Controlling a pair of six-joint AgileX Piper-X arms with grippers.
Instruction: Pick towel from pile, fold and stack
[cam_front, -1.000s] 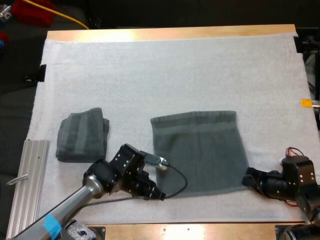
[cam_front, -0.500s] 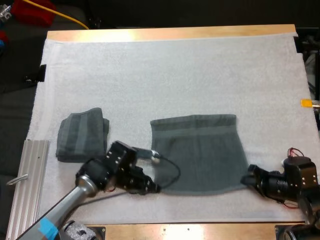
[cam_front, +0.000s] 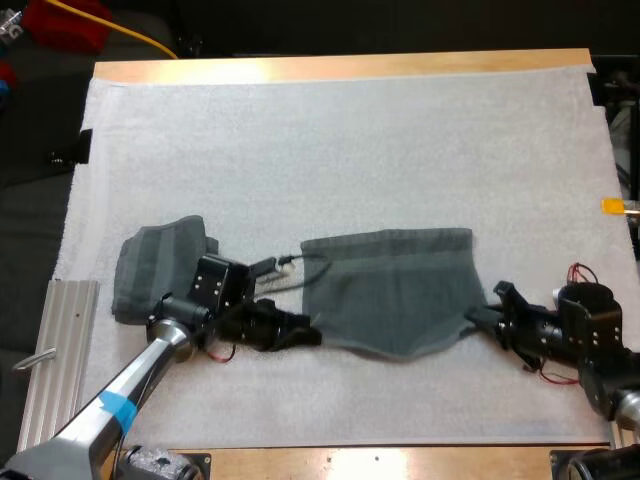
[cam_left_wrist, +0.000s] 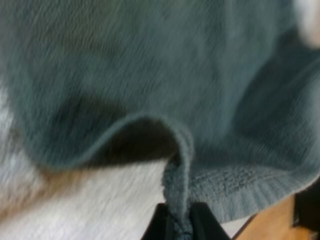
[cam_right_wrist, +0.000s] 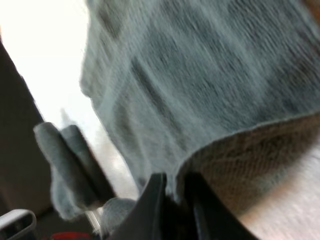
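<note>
left gripper (cam_front: 303, 335) and right gripper (cam_front: 482, 318) each clamp a near corner of the dark grey-green towel (cam_front: 395, 285), mid white mat (cam_front: 350, 150); folded towel (cam_front: 150, 275) sits by the left arm. thin pinches: an uneven pull could slip a corner free.

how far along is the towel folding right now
Done: one folded towel lies at the left of the mat. In hand: left gripper and right gripper are each shut on a near corner of the spread towel, its near edge raised. Left: probably carry that edge to the far edge, finish folding, then stack it on the folded towel.
</note>
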